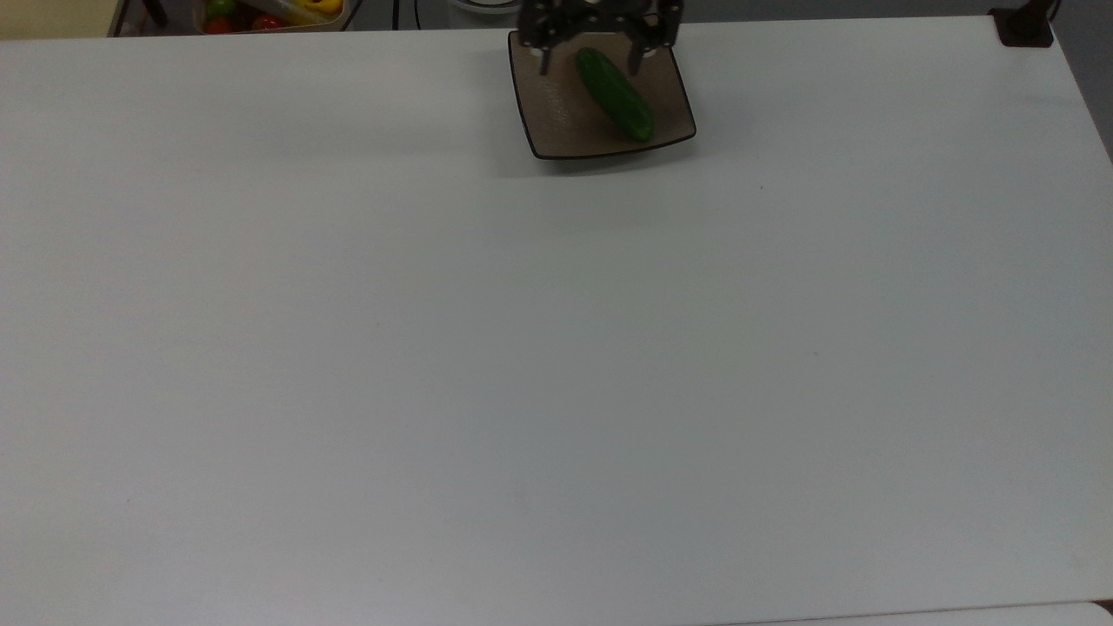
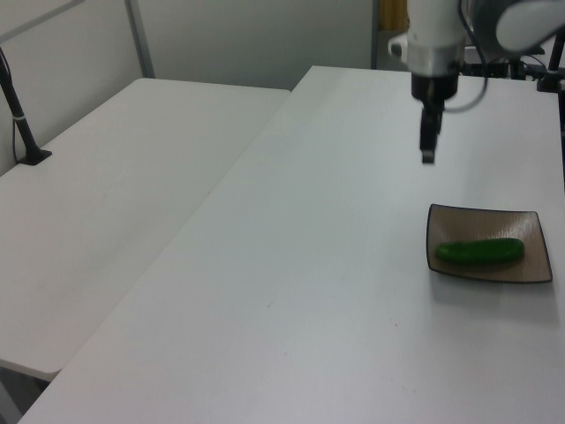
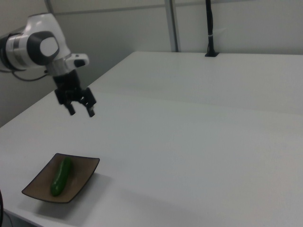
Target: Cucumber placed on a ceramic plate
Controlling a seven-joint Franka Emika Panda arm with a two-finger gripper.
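Now the cucumber [image 3: 61, 176] flat on the ceramic plate [image 3: 84, 170], the gripper [image 3: 81, 112] above, fingers wide apart, empty.

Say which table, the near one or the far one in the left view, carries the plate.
The near table: it bears the ceramic plate with the cucumber; the far table holds neither.

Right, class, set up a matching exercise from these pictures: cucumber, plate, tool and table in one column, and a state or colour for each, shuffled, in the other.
Column 1:
1. cucumber
2. plate
3. tool
4. table

Column 2:
A. white, bearing the plate
B. open, raised in the air, holding nothing
C. green, lying flat
D. brown, square, dark rim

Pairs: 1-C, 2-D, 3-B, 4-A
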